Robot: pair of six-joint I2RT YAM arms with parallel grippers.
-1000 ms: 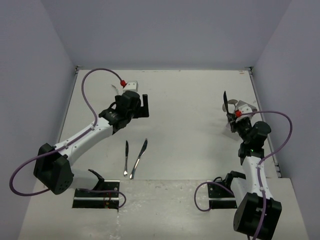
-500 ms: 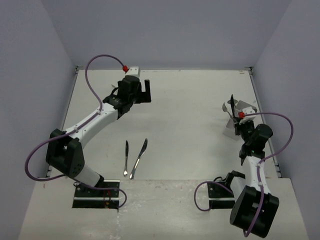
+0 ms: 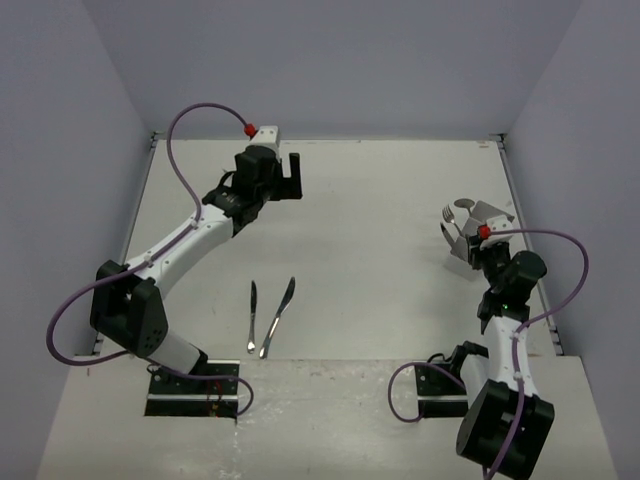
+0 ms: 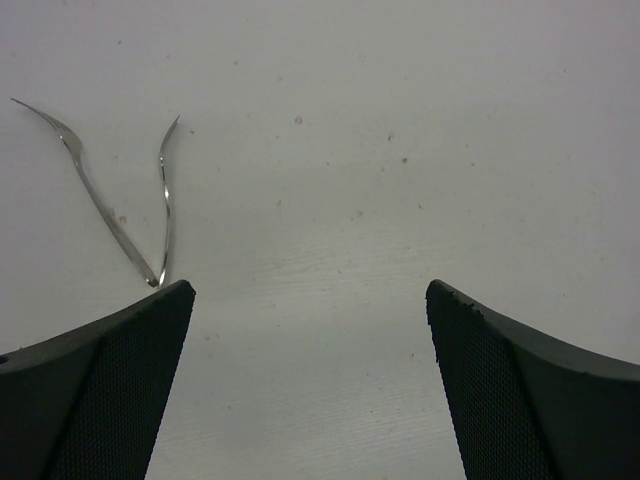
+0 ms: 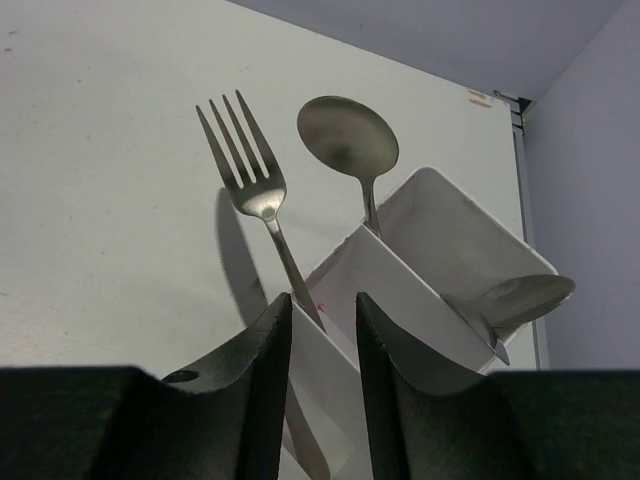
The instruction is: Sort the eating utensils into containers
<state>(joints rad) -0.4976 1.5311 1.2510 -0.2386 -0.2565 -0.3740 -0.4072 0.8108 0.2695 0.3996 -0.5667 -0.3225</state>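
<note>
A white divided container (image 3: 492, 212) stands at the right of the table, and also shows in the right wrist view (image 5: 450, 230). It holds an upright fork (image 5: 245, 160), a knife, a spoon (image 5: 347, 135) and a second spoon (image 5: 520, 300). My right gripper (image 3: 473, 243) sits right at its near compartment (image 5: 322, 320), jaws a narrow gap apart, the fork's handle beside the left finger. Two silver utensils (image 3: 252, 315) (image 3: 279, 312) lie side by side near the front centre; the left wrist view shows two others. My left gripper (image 3: 291, 175) is wide open and empty (image 4: 310, 300) at the back left.
Purple cables loop off both arms. The side walls stand close to the table's left and right edges. A raised white ledge runs along the front by the arm bases (image 3: 195, 390).
My left arm moved a little farther back and up. My right gripper brought an upright utensil down into the container, and the knife now stands there.
</note>
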